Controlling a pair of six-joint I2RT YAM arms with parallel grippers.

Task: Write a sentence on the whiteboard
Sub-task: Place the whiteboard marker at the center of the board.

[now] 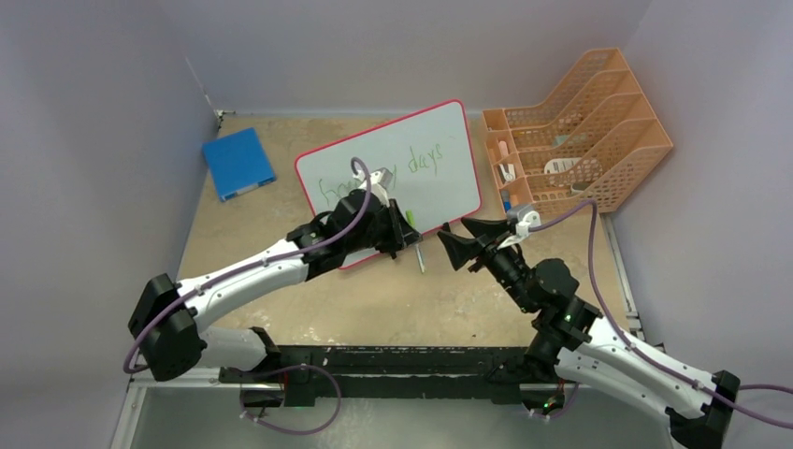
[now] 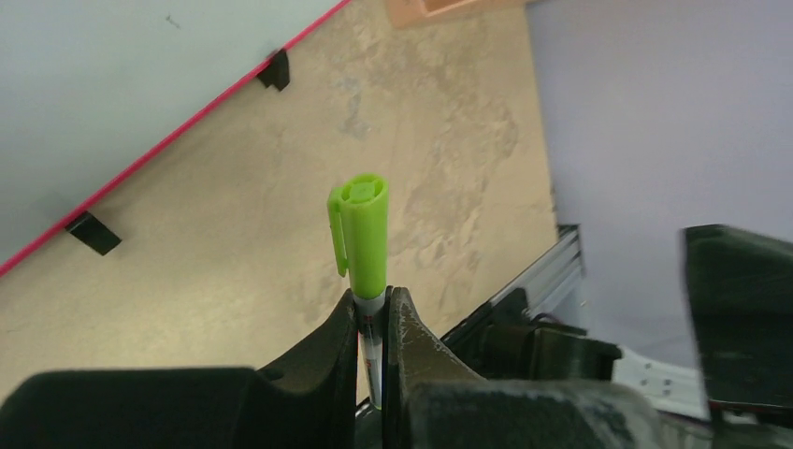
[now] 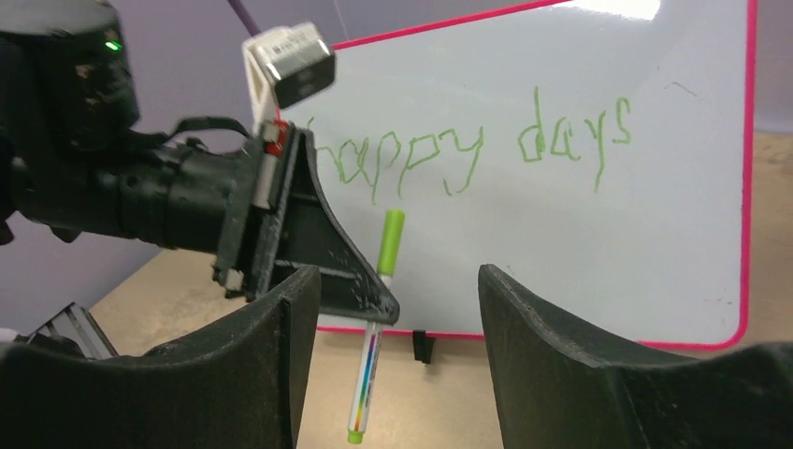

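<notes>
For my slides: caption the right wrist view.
Left gripper clamps a capped green marker before the whiteboard; its sentence reads "happy days"; right gripper open.

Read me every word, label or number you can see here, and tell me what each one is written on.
"happy days": the green sentence, handwritten on the whiteboard.
Marker barrel: coloured print, too small to read.
Papers in the orange file rack: markings too blurred to read.
</notes>
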